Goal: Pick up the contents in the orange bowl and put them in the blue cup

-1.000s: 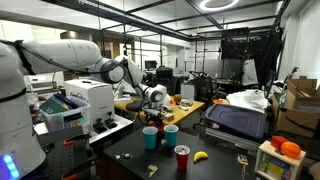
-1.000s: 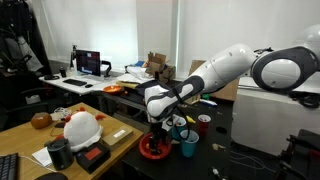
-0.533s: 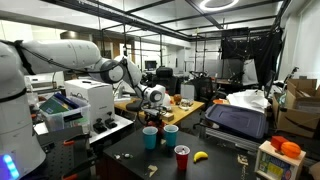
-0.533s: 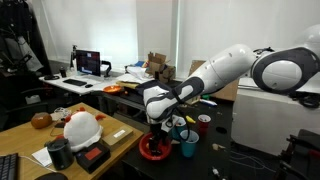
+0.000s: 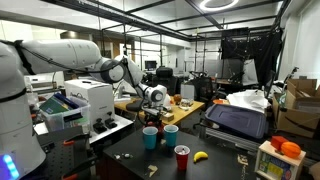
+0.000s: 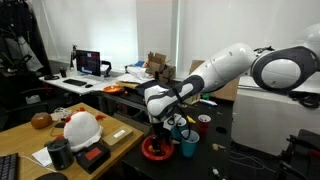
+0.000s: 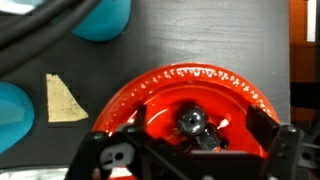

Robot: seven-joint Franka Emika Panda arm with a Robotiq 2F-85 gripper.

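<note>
The small orange bowl (image 7: pixel 215 85) fills the lower wrist view on the black tabletop. In it lies a dark metal bolt (image 7: pixel 192 122) with a round head. My gripper (image 7: pixel 198 128) is open and low in the bowl, with one finger on each side of the bolt and not touching it. In an exterior view the gripper (image 6: pixel 155 131) points straight down over the bowl (image 6: pixel 153 149), with a blue cup (image 6: pixel 188 146) just beside it. In an exterior view the gripper (image 5: pixel 155 112) hangs behind two blue cups (image 5: pixel 150 137); the bowl is partly hidden there.
A red cup (image 5: pixel 182 157) and a banana (image 5: pixel 200 156) sit near the table's front. A white-and-orange plush toy (image 6: pixel 80 127) lies on the wooden desk. A tan triangular scrap (image 7: pixel 63 97) lies beside the bowl. Blue cup rims (image 7: pixel 100 18) edge the wrist view.
</note>
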